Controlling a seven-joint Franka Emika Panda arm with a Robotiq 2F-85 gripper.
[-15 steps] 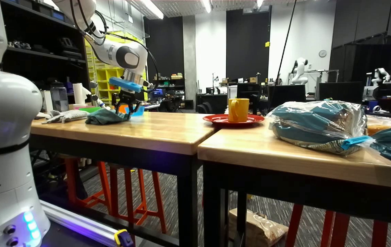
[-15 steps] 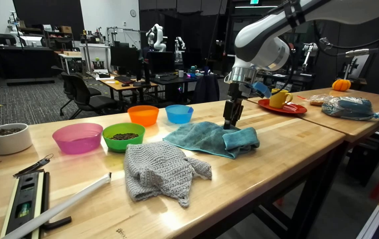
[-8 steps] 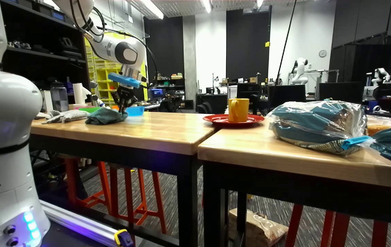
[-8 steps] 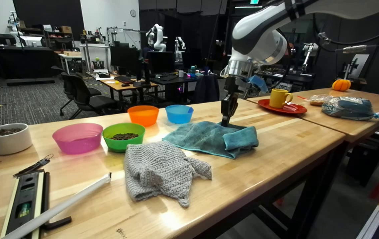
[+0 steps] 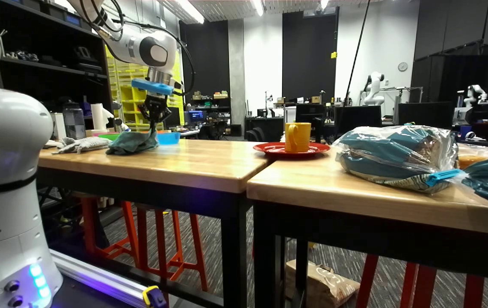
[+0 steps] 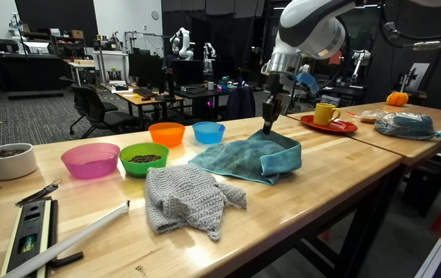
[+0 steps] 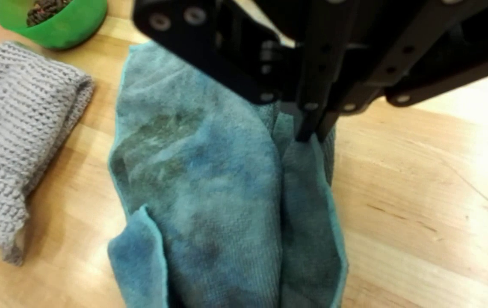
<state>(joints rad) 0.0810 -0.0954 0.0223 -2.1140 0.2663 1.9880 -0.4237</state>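
Your gripper (image 7: 312, 137) clamped on teal cloth (image 7: 222, 184), edge raised off surface (image 7: 419, 192); gray knit cloth (image 7: 23, 109) beside it; in exterior view, blue bowl (image 6: 208, 133) near surface's far edge.

The glossy white arm (image 6: 305, 31) has black cables (image 5: 192, 68), a silver wrist collar (image 6: 284, 63) and a black, screw-studded hand (image 7: 313, 136).

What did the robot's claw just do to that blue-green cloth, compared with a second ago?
The gripper stood open at the cloth a second ago; it has since closed on an edge of the blue-green cloth and risen, pulling that edge upward while the rest lies about where it was. The grey knitted cloth, the green bowl and the yellow mug on its red plate stayed put.
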